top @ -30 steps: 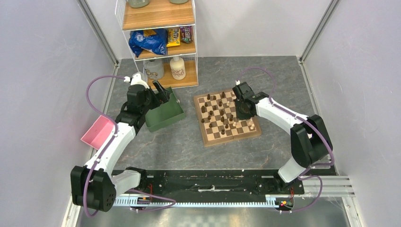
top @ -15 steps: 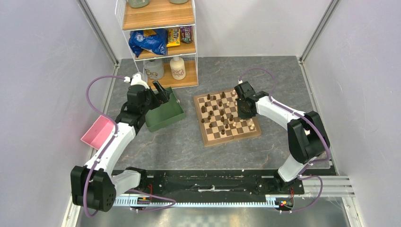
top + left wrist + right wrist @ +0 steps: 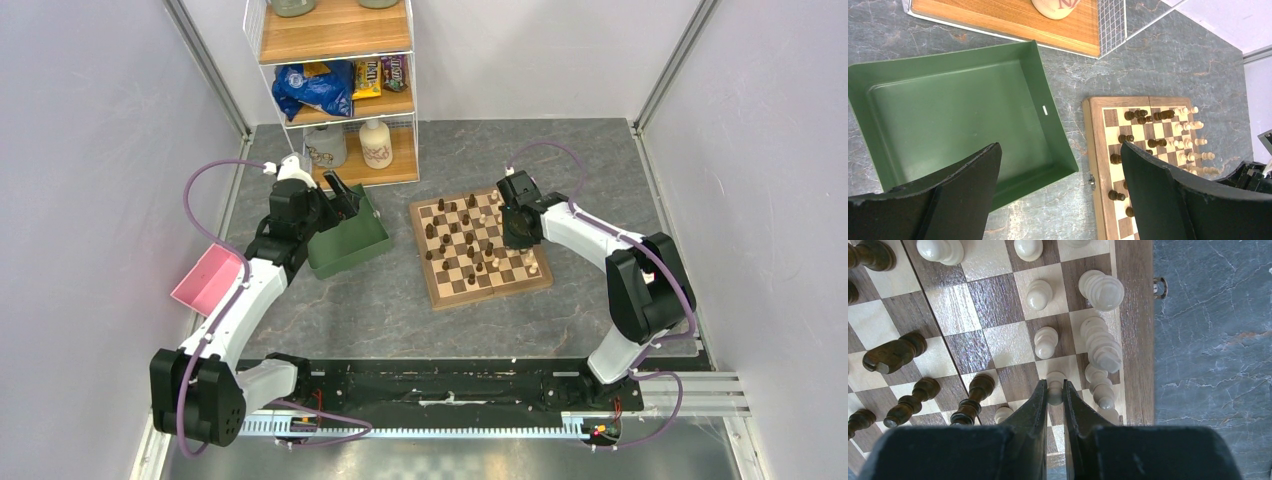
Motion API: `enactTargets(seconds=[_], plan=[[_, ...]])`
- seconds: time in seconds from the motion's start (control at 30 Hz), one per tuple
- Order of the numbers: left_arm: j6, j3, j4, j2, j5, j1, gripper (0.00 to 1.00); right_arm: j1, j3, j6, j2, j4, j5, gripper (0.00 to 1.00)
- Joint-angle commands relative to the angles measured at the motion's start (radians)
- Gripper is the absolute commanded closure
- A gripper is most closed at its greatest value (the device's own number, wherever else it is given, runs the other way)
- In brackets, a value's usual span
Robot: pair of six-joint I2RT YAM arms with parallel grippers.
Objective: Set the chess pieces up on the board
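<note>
The chessboard (image 3: 436, 283) lies right of centre and also shows in the left wrist view (image 3: 1096, 150) and the right wrist view (image 3: 1133, 325). Dark brown pieces (image 3: 444, 238) and cream pieces (image 3: 530, 264) stand scattered on it. My right gripper (image 3: 1055, 386) is over the board's right side, shut on a cream pawn (image 3: 1055, 390) standing on a square near the right border. Other cream pieces (image 3: 1100, 347) stand right beside it. Dark pieces (image 3: 895, 352) stand to its left. My left gripper (image 3: 1060, 175) is open and empty, above the green tray (image 3: 948, 120).
The green tray (image 3: 352, 245) sits left of the board. A pink bin (image 3: 205, 280) lies at the far left. A wire shelf (image 3: 335, 90) with bottles and snack bags stands at the back.
My right gripper has shifted slightly toward the board's right edge. The left arm has not moved.
</note>
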Motion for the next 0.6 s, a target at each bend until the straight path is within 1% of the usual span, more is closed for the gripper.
enactTargets(seconds=[0.0, 0.23, 0.47, 0.57], plan=[[-0.021, 0.011, 0.047, 0.006, 0.013, 0.005, 0.04, -0.006, 0.020, 0.007, 0.012, 0.019, 0.032, 0.87], [-0.024, 0.009, 0.049, 0.005, 0.013, 0.005, 0.04, -0.008, 0.016, 0.004, 0.008, 0.018, 0.017, 0.85], [-0.026, 0.004, 0.050, 0.005, 0.013, 0.005, 0.04, -0.009, 0.031, -0.006, -0.020, 0.007, -0.019, 0.74], [-0.026, 0.003, 0.050, 0.006, 0.013, 0.005, 0.04, -0.008, 0.040, -0.006, -0.039, 0.002, -0.022, 0.67]])
